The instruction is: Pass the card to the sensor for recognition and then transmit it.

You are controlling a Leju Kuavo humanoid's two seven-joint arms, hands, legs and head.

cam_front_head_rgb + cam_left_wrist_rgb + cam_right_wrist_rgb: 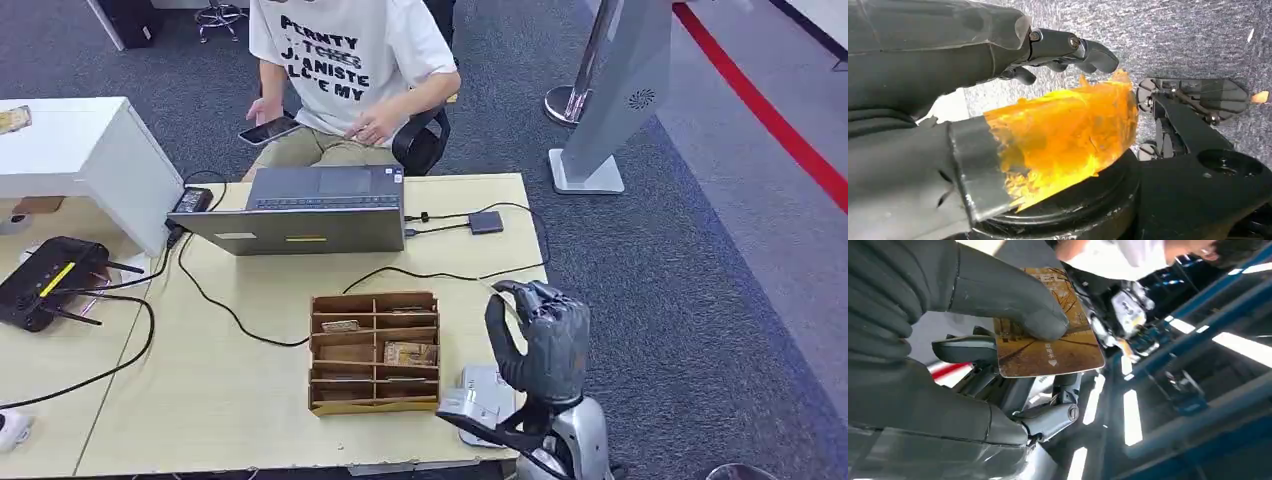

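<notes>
Scene: a pale wooden desk (250,400) seen from above, with a person (345,70) seated at its far side, holding a phone (268,130).
Right hand: the right hand (540,340) is raised above the near right corner of the desk, its back toward the head camera.
Right fingers: in the right wrist view the thumb (1013,305) presses a brown card (1048,335) against the darker fingers (968,347) behind it, so the hand is holding the card.
Why held so: the pinch covers the middle and leaves most of the card's face bare, likely so a reader can scan it.
Card location: in the right hand, in the air, touching nothing else.
Sensor: a small grey-white device (485,395) lies flat at the desk's near edge, just below the raised hand; this is probably the sensor.
Card box: a brown divided box (375,352) sits just beside the device, with cards in some slots.
Left hand: the left hand (923,125) hangs over grey carpet with its fingers (1073,47) stretched out and nothing in them.
Edges: the device is close to the desk's near edge and right corner, so a lowering move has little margin.
Open room: bare desk lies between the box and a laptop (305,215); a black cable (440,272) crosses it.
</notes>
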